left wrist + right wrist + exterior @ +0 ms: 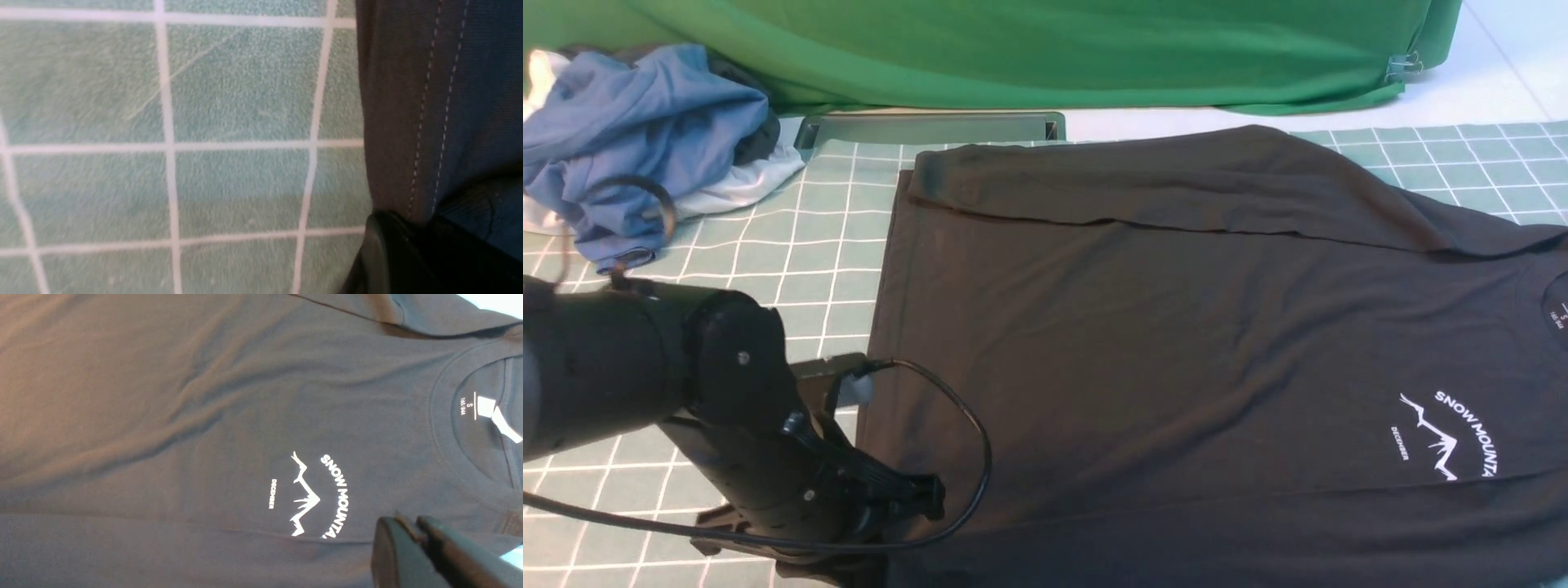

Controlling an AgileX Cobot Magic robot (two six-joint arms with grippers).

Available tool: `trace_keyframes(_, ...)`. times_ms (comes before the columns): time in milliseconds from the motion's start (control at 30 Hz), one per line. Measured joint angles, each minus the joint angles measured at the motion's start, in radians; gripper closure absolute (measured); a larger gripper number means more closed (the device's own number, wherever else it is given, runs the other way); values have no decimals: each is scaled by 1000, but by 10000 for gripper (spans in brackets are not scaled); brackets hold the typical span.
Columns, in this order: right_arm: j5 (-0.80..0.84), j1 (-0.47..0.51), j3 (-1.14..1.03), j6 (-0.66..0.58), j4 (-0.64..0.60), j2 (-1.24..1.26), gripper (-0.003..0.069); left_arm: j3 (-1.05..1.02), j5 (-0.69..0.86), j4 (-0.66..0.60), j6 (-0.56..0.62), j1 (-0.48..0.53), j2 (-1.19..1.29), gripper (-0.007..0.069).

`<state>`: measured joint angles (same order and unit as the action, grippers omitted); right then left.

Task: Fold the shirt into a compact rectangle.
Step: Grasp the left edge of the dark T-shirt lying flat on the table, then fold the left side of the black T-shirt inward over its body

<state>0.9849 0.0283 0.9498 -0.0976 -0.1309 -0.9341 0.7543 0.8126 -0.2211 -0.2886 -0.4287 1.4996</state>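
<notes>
Pinching the hem of a black thin-fabric T-shirt spread on the green gridded surface, the left end effector sits closed at its near-left corner; the near and far sides already lie folded in. The right end effector, fingers together beside the white mountain print, shows no certain hold. Next: a release and re-grip. Bare surface lies left; blue-and-white clothes sit well apart.

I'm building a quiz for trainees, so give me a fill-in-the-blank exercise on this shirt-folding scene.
The shirt is ____ in colour.
It lies on a mat with ____ grid lines.
The heap of clothes at the far left is mostly ____.
The pincer at the shirt's stitched hem belongs to the ____ arm.
Missing words: black; white; blue; left.
</notes>
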Motion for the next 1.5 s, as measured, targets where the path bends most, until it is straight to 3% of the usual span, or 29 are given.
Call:
trace_keyframes(300, 0, 0, 0, 2, 0, 0, 578, -38, -10, -20, -22, 0, -12, 543)
trace_keyframes(533, 0, 0, 0, 6, 0, 0, 572, -50, -48, 11, -35, 0, -2, 347)
trace_keyframes(733, 0, 0, 0, 7, 0, 0, 568, -50, -75, -29, -38, 0, 3, 262)
trace_keyframes(867, 0, 0, 0, 7, 0, 0, 564, -50, -75, -66, -38, 0, 6, 298)
trace_keyframes(1000, 0, 0, 0, 7, 0, 0, 559, -50, -75, -72, -42, 0, 6, 395)
trace_keyframes(1033, 0, 0, 0, 7, 0, 0, 557, -50, -75, -75, -43, 0, 6, 456)
trace_keyframes(1167, 0, 0, 0, 7, -1, 0, 555, -50, -81, -82, -45, 0, 6, 575)
trace_keyframes(1500, 0, 0, 0, 7, -1, 0, 545, -5, -68, -66, -48, 0, -40, 606)
